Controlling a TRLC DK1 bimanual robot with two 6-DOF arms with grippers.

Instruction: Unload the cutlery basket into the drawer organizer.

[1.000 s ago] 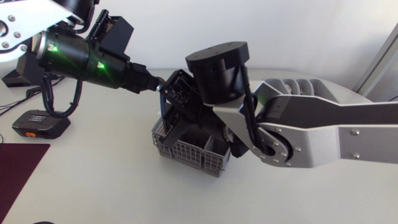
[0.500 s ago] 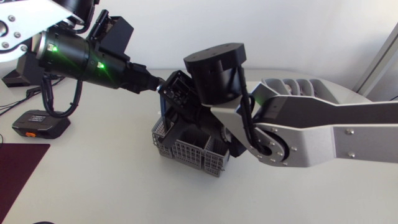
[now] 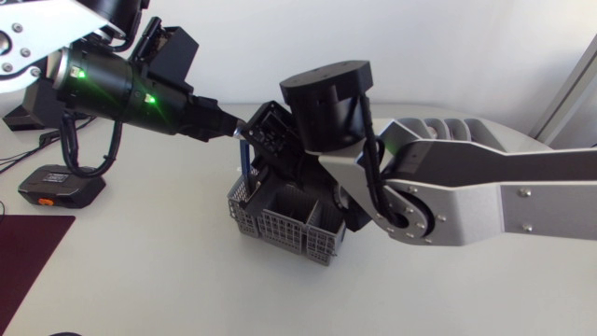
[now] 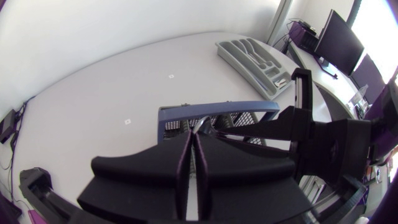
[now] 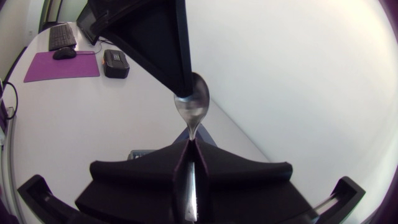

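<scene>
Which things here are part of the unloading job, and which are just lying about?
Job: cutlery basket; drawer organizer; spoon, with the jaws of the left gripper and right gripper both shut on it.
Lying about: black box; purple mat; mouse on the mat.

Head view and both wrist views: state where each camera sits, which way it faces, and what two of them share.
Head view: fixed above the table, looking down; left arm and right arm meet over the basket.
Left wrist view: on the left arm's last link, facing across the table toward the drawer organizer; left gripper shows.
Right wrist view: on the right arm's last link, facing along the table; right gripper holds a spoon.
Shared: head and left wrist views both show the basket.
</scene>
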